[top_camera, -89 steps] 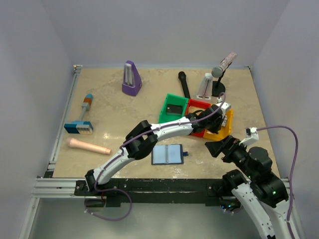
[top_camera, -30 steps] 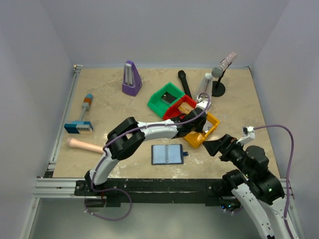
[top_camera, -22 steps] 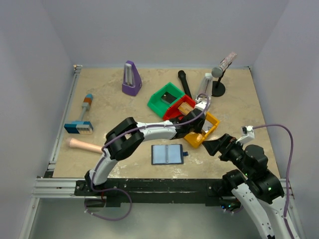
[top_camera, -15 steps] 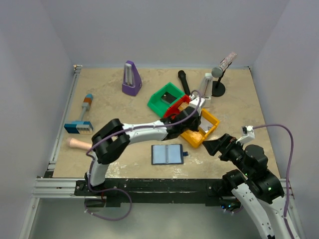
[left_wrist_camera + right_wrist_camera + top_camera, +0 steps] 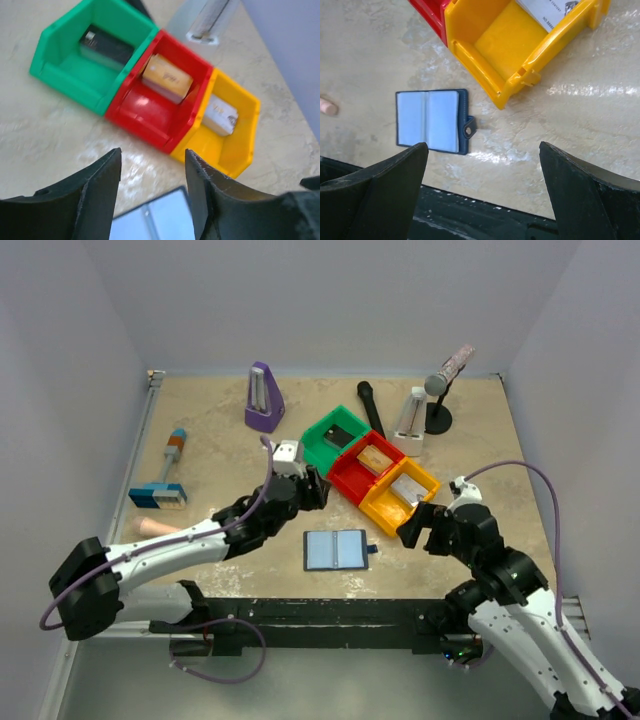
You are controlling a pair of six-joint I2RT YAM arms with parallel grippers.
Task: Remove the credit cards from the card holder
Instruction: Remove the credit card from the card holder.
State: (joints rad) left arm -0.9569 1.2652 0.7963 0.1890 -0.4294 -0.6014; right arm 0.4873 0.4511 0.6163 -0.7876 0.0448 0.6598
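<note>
Presently, entry 1: the card holder is lying open on the tabletop, near the yellow bin. Left fingers and right fingers are standing apart, holding nothing. Hazard: right fingers descending could yet skid the flat holder into that bin.

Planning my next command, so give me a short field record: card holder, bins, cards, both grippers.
card holder: open flat on table, pale panels up
green bin: holds black card
red bin: holds tan card
yellow bin: holds white card
left gripper: open, empty, above table near bins
right gripper: open, empty, off card holder's tab side
</note>
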